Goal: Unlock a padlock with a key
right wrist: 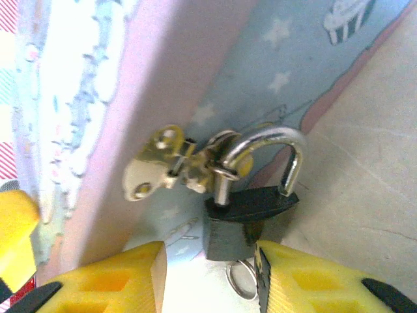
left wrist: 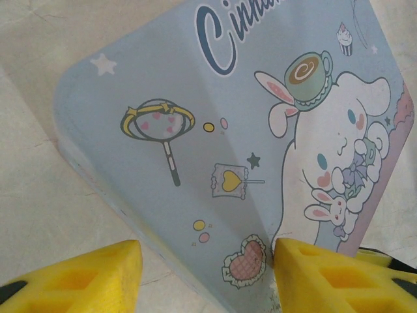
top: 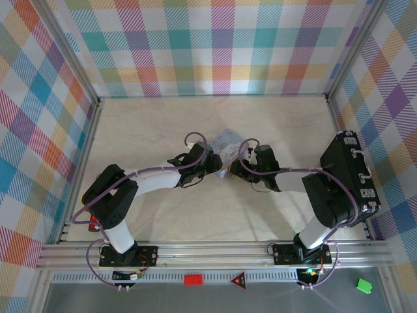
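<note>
The left tool has two chunky yellow fingers that look like foam, and they stand apart. The round corner of the tin pokes in between them. One finger touches the lid. I cannot tell if the tool is squeezing the tin, because the fingers are cut off at the bottom. The tin is smooth and pale blue, with a white bunny, hearts and stars on it. The word at its top is cut off. The bench beside this tool is pale and a bit wrinkly. At the right tool the yellow fingers are apart too. The padlock sits just in front of them, in the gap. It has a small dark body and a shiny silver hoop. The hoop goes through a bumpy gold clasp on the tin's side. A thin silver ring peeks out under the padlock, half hidden and blurry. From above, a hard black case stands far out to the right of this tool.
</note>
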Robot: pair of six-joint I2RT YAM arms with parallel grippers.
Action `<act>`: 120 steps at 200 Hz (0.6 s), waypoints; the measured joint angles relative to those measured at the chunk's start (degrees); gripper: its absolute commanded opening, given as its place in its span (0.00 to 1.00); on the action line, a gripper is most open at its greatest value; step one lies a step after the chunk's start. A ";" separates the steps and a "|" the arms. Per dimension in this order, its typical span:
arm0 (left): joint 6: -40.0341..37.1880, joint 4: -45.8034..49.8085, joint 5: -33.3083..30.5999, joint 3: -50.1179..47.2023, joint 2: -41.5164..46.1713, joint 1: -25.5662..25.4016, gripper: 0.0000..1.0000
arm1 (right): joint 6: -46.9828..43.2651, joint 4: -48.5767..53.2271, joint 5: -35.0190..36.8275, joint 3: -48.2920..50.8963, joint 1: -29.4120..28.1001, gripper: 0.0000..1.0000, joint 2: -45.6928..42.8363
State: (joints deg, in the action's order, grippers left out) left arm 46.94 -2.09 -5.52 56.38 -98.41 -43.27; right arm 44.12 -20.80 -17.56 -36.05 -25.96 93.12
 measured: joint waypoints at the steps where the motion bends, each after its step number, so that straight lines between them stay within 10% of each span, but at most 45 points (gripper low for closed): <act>1: 0.00 0.02 0.00 0.00 0.00 0.00 0.55 | 0.02 0.00 0.02 0.00 0.00 0.40 -0.04; 120: 0.22 0.13 -0.15 0.00 0.02 0.00 0.55 | 0.48 0.31 1.05 -1.25 0.00 0.44 3.58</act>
State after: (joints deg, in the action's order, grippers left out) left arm 47.16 -1.96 -5.67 56.38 -98.39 -43.27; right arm 44.60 -20.49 -16.51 -37.30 -25.96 96.71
